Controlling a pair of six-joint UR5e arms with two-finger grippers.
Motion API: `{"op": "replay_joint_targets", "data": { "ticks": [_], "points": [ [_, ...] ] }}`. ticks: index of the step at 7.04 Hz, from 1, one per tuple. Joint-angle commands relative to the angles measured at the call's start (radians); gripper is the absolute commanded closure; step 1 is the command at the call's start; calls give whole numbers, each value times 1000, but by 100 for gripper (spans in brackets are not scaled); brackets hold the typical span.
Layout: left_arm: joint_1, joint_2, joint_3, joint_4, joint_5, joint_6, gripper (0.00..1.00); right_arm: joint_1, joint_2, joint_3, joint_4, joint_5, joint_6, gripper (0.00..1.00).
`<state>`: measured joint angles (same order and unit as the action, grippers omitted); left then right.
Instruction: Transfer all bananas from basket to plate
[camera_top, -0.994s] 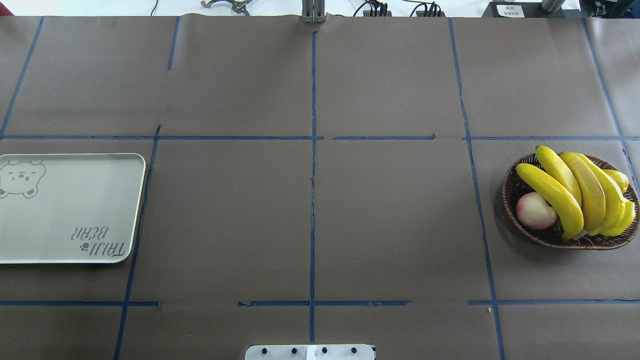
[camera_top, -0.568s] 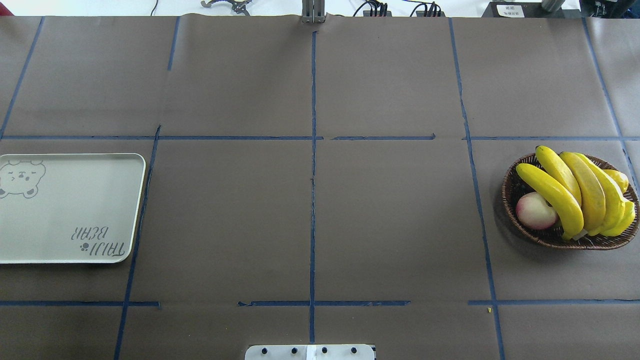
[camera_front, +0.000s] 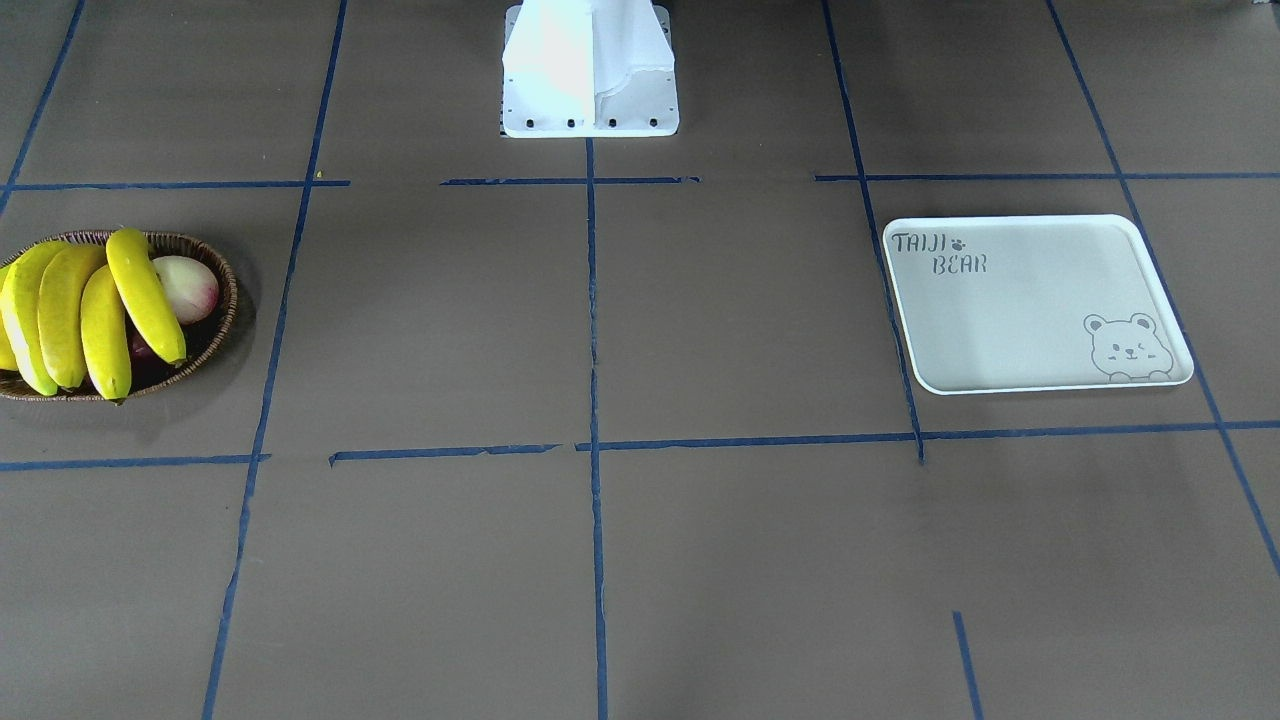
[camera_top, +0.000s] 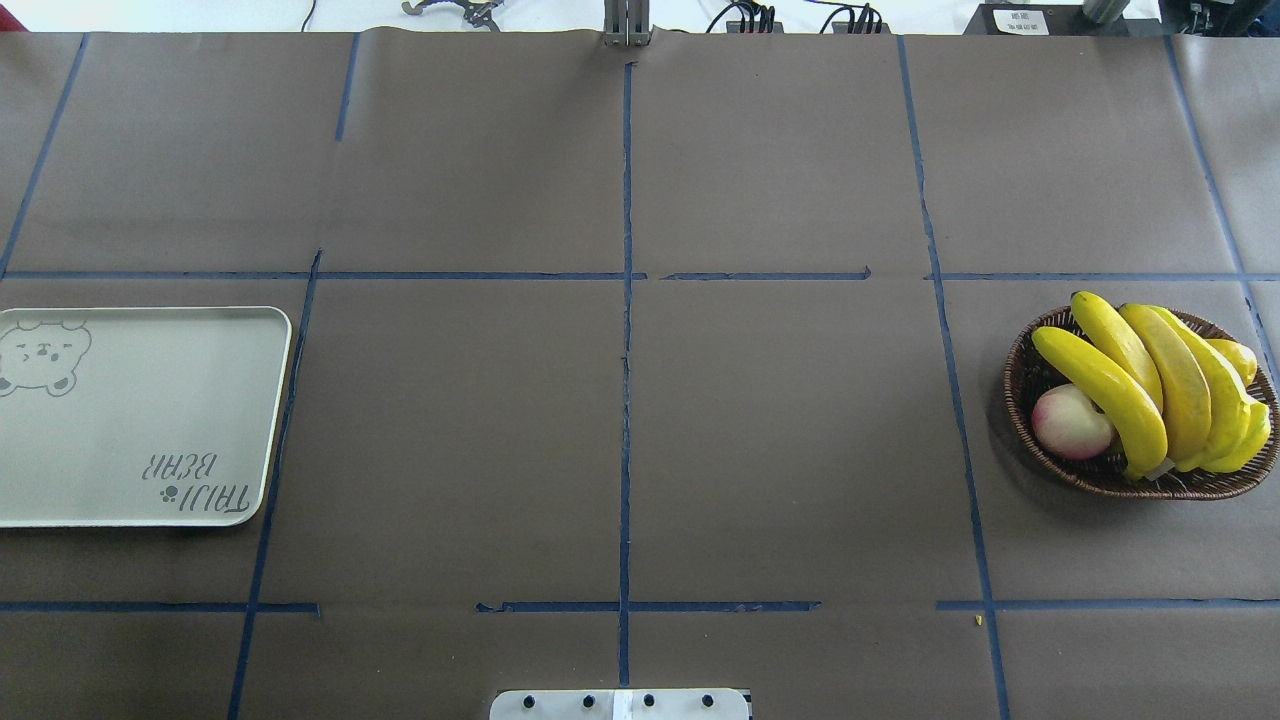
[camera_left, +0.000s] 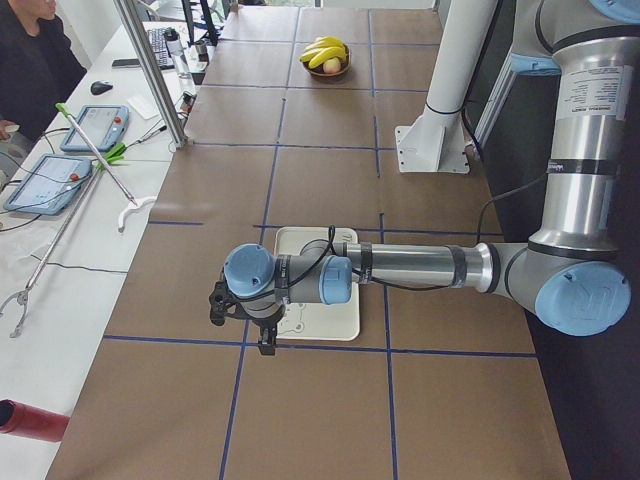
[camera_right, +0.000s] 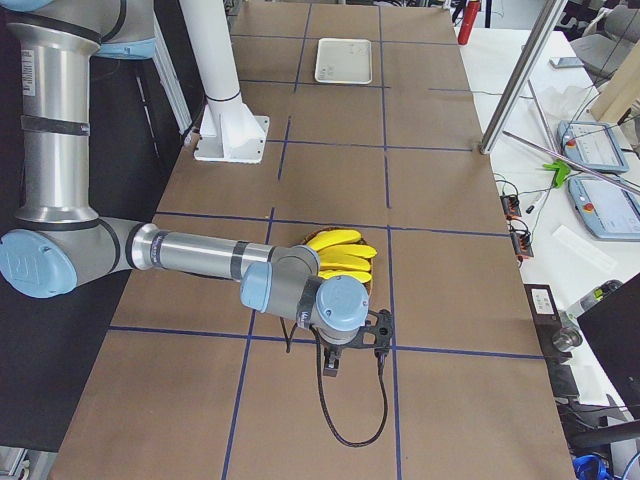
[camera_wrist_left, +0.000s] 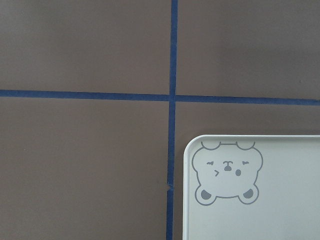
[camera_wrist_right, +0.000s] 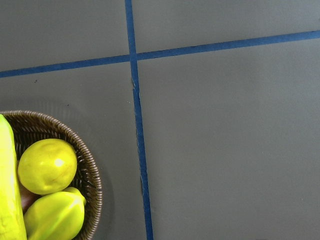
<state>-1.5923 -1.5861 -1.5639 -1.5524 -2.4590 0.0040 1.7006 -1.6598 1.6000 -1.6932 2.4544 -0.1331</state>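
Observation:
Several yellow bananas (camera_top: 1150, 390) lie fanned across the brown wicker basket (camera_top: 1012, 392) at the table's right end, also in the front view as bananas (camera_front: 80, 310) in the basket (camera_front: 226, 300). The off-white "TAIJI BEAR" plate (camera_top: 140, 420) lies bare at the left end. Only the side views show the grippers. My left gripper (camera_left: 240, 325) hovers over the plate's (camera_left: 337, 318) outer edge. My right gripper (camera_right: 357, 348) hangs just beyond the bananas (camera_right: 340, 262). Both are open.
A pink-and-cream fruit (camera_top: 1070, 422) and a round yellow fruit (camera_wrist_right: 47, 166) share the basket. The white robot pedestal (camera_front: 590, 70) stands at mid-table on the robot's side. A metal post (camera_left: 150, 70), tablets and a seated person sit along the operators' side.

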Motion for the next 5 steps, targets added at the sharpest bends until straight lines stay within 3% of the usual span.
{"op": "replay_joint_targets", "data": {
  "ticks": [1,5],
  "points": [
    [0,0,-1,0,0,-2,0,-1,8,4,1,0,3,0],
    [0,-3,-4,0,0,-7,0,-71,111,50,0,-6,13,0]
  ]
}}
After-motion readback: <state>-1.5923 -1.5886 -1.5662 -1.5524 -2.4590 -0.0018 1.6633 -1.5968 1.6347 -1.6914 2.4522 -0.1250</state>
